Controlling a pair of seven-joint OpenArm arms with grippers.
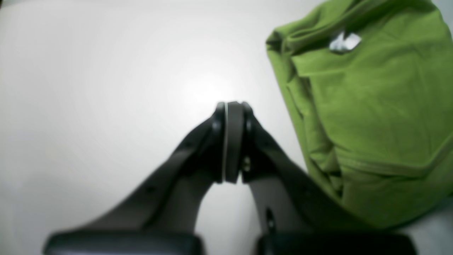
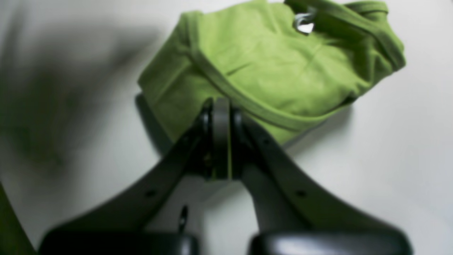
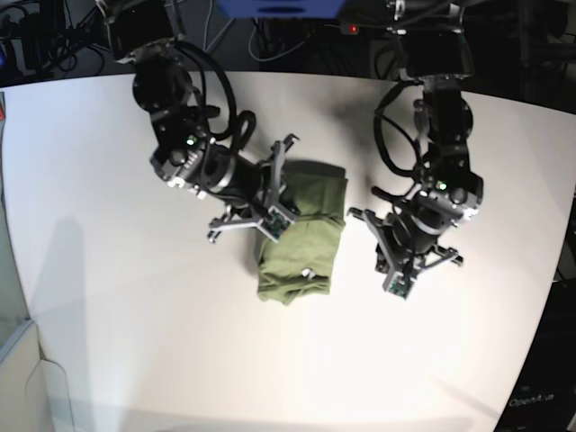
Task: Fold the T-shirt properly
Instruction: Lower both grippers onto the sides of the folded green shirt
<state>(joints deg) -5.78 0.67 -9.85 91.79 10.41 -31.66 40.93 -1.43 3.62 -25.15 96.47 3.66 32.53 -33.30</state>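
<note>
The green T-shirt (image 3: 301, 236) lies on the white table as a compact, wrinkled bundle with a small white tag (image 3: 308, 273) showing near its front end. In the right wrist view the T-shirt (image 2: 269, 71) fills the upper middle. My right gripper (image 2: 221, 106) is shut, with its tips over the near hem edge. I cannot tell whether they touch the cloth. The base view puts my right gripper (image 3: 281, 219) on the bundle's left side. My left gripper (image 1: 231, 106) is shut with nothing in it, over bare table beside the T-shirt (image 1: 371, 117). It stands apart to the right, left gripper (image 3: 394, 284).
The white table (image 3: 135, 315) is curved along its far edge (image 3: 297, 76). Dark equipment and cables (image 3: 270, 36) stand behind it. Both arms reach in from the back, one on each side of the bundle.
</note>
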